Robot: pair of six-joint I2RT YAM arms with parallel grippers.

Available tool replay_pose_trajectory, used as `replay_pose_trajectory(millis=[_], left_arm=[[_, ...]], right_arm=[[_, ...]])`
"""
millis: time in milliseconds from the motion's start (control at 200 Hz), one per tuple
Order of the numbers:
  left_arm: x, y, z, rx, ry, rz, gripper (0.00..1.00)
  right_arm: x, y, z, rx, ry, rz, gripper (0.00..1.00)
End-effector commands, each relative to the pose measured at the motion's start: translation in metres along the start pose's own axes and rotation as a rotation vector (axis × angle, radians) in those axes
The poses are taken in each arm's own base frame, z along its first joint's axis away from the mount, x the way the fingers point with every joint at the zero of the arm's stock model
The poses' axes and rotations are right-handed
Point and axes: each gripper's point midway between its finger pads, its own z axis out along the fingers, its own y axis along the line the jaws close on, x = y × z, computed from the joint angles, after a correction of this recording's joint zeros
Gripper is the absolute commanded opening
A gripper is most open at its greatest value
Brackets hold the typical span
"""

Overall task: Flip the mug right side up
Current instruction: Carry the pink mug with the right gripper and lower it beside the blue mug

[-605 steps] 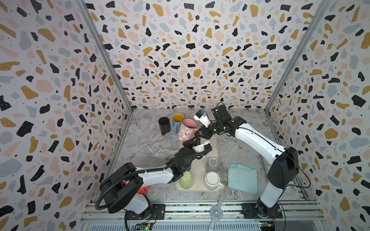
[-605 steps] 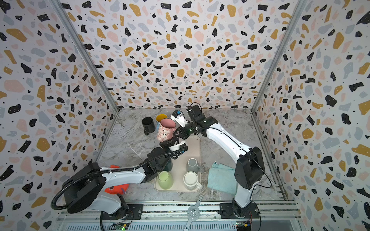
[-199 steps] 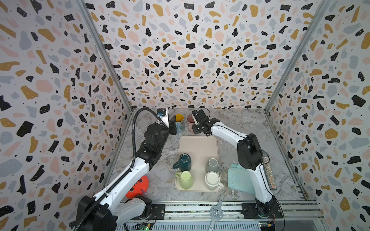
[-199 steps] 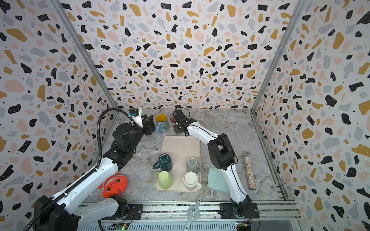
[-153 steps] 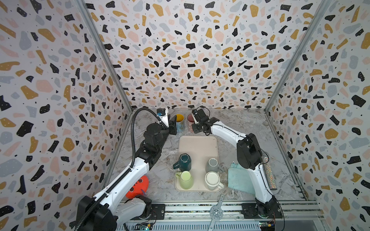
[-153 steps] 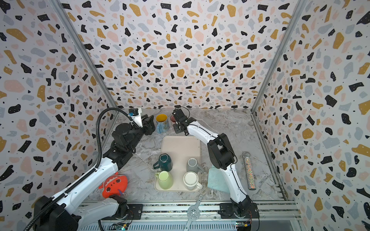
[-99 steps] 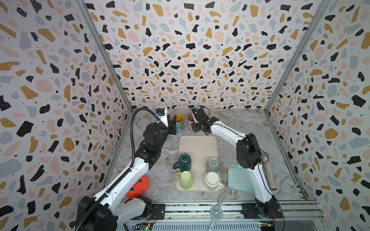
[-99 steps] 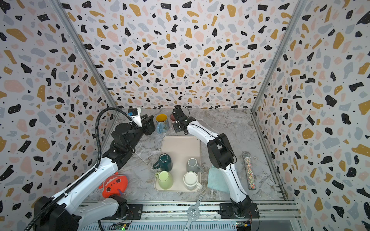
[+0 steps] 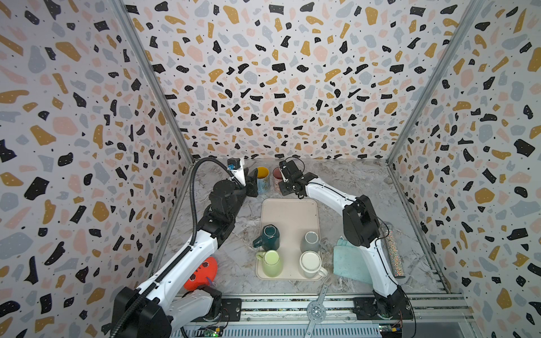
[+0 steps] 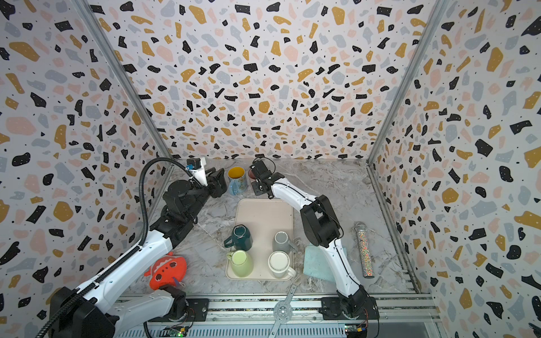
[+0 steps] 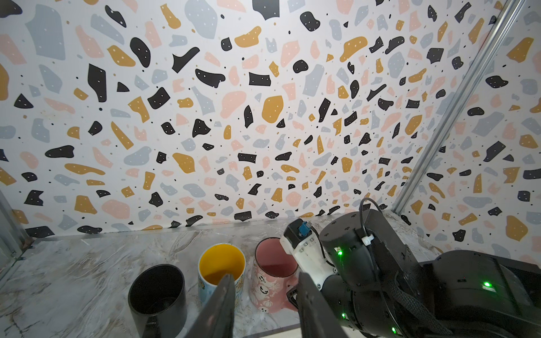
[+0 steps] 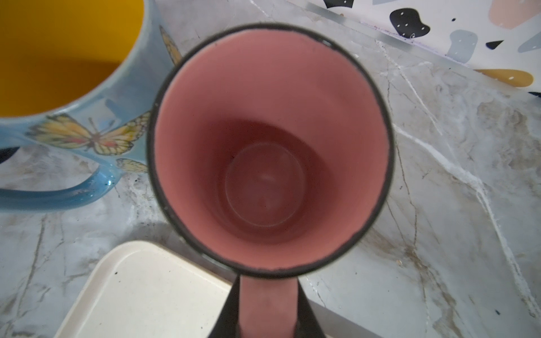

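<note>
The pink mug stands upright on the marble table at the back, mouth up; the right wrist view looks straight down into it. My right gripper is shut on the mug's pink handle. My left gripper hovers just left of the mugs, open and empty, and the pink mug shows beyond its jaws.
A blue butterfly mug with a yellow inside stands touching-close to the pink one, and a black mug beside that. In front lies a cream tray with several mugs. A teal cloth, an orange toy and a glitter tube lie nearby.
Three seconds ago the pink mug hung tilted above the tray; it now stands upright at the back. My left arm swung from the tray to the back left. The last second shows almost no motion.
</note>
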Motion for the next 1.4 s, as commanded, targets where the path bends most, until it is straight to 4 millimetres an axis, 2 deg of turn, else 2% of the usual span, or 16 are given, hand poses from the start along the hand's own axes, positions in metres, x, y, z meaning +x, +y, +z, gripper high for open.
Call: replay_pose_trajectory(millis=[0, 65, 365, 511, 1201, 1397], left_arm=[[-0.01, 0.001, 0.0, 0.001, -0.047, -0.009, 0.37], [-0.01, 0.002, 0.0, -0.001, -0.046, -0.009, 0.37], [-0.01, 0.004, -0.002, -0.005, -0.047, -0.007, 0.37], [-0.01, 0.003, -0.003, -0.004, -0.048, -0.007, 0.37], [-0.011, 0.001, -0.007, 0.014, -0.051, -0.023, 0.37], [-0.01, 0.0, -0.008, 0.018, -0.046, -0.025, 0.37]], right_arm=[[-0.049, 0.005, -0.031, -0.016, -0.136, 0.03, 0.12], [-0.049, 0.005, -0.031, -0.016, -0.136, 0.027, 0.19], [-0.05, 0.009, -0.035, -0.032, -0.133, 0.03, 0.42], [-0.048, 0.013, -0.037, -0.048, -0.125, 0.034, 0.48], [-0.031, 0.022, -0.058, -0.092, -0.089, 0.081, 0.52], [-0.018, 0.027, -0.059, -0.121, -0.067, 0.107, 0.52]])
